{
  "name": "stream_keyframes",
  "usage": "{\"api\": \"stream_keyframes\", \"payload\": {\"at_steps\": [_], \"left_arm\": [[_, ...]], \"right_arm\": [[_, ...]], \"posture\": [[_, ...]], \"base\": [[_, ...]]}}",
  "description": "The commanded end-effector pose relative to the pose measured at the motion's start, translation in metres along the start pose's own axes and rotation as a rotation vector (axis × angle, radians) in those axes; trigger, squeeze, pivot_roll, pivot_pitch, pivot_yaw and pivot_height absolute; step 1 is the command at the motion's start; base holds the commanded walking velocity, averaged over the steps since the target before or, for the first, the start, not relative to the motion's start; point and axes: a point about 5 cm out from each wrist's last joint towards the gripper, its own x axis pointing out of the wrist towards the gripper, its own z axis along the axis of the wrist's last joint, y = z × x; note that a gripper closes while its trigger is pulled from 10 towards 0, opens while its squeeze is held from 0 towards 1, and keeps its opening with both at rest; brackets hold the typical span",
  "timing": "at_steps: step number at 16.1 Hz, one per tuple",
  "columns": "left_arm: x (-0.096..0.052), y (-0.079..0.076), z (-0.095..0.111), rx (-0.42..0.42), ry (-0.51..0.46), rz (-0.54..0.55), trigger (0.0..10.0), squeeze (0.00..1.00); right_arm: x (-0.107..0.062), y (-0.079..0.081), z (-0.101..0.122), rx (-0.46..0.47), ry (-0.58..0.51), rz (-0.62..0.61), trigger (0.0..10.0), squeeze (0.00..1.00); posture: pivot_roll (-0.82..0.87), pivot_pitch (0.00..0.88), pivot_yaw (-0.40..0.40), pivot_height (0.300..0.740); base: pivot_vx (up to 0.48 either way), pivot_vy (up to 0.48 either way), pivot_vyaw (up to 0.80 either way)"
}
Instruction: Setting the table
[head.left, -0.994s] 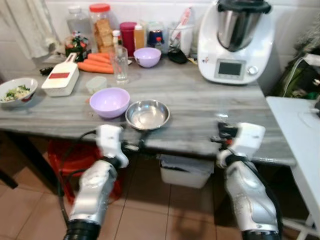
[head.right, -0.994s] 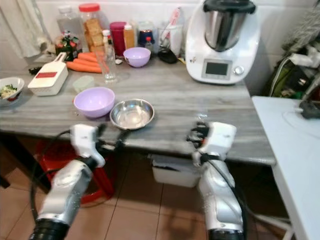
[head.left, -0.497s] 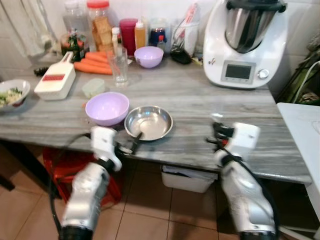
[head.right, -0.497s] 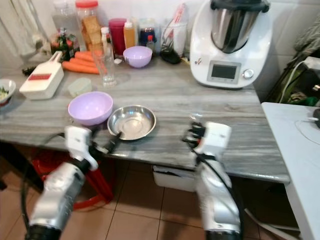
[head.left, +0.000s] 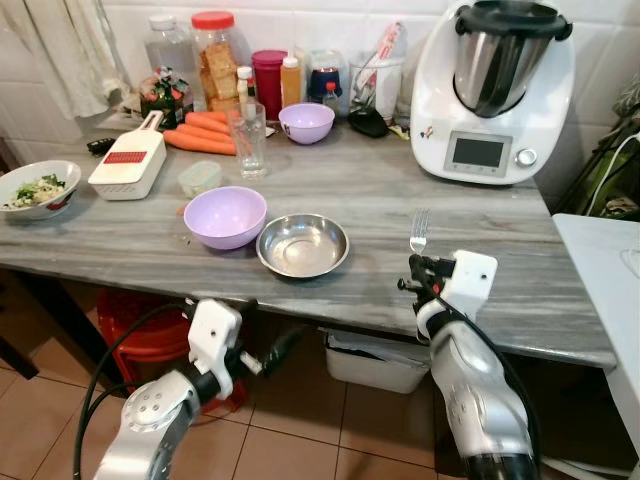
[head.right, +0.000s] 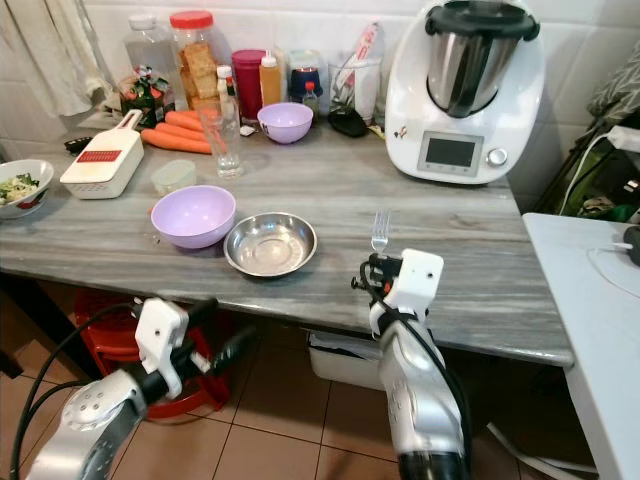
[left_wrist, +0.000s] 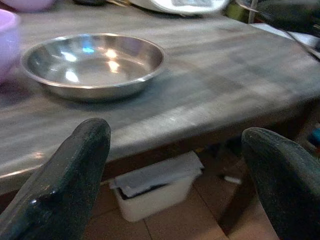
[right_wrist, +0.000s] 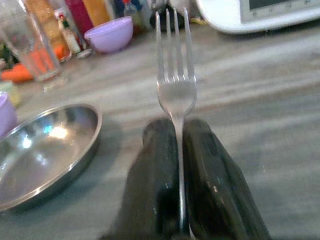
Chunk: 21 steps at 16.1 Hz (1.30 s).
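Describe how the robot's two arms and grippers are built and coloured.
Both arms are rounded silver shells ending in a boxy white wrist block. Black cables loop from the left arm and run along the right arm. Each gripper, left and right, has two long, glossy black fingers with rounded tips.

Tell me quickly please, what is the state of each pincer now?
Left pincer: open, holding nothing, in front of the table edge.
Right pincer: closed on the fork, tines pointing away from it.

Right pincer raised at table edge, fingers clamped together. Left pincer in front of the edge, fingers spread wide.
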Motion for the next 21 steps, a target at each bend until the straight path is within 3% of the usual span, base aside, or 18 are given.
{"api": "stream_keyframes", "payload": {"at_steps": [1, 3, 10, 16, 21], "left_arm": [[-0.002, -0.001, 0.006, 0.013, -0.005, -0.024, 10.0, 0.00], [-0.008, -0.007, 0.004, 0.006, 0.012, -0.046, 10.0, 0.00], [-0.018, -0.017, 0.005, -0.013, 0.034, -0.067, 10.0, 0.00], [-0.018, -0.021, 0.005, -0.015, 0.041, -0.086, 10.0, 0.00], [-0.013, -0.024, 0.008, -0.007, 0.038, -0.132, 10.0, 0.00]], "right_arm": [[0.006, 0.002, 0.006, 0.020, -0.001, -0.013, 10.0, 0.00], [0.019, 0.007, 0.009, 0.055, 0.023, -0.025, 10.0, 0.00], [0.037, 0.035, -0.003, 0.101, 0.116, 0.009, 10.0, 0.00], [0.050, 0.034, -0.006, 0.099, 0.151, 0.013, 10.0, 0.00], [0.058, 0.039, -0.018, 0.151, 0.213, 0.020, 10.0, 0.00]], "posture": [[0.01, 0.008, 0.009, 0.740], [0.02, 0.027, 0.000, 0.740], [0.05, 0.051, -0.018, 0.740], [0.06, 0.040, -0.018, 0.740], [0.06, 0.017, -0.011, 0.740]], "base": [[0.000, 0.000, 0.00], [0.000, 0.000, 0.00], [0.000, 0.000, 0.00], [0.000, 0.000, 0.00], [0.000, 0.000, 0.00]]}}
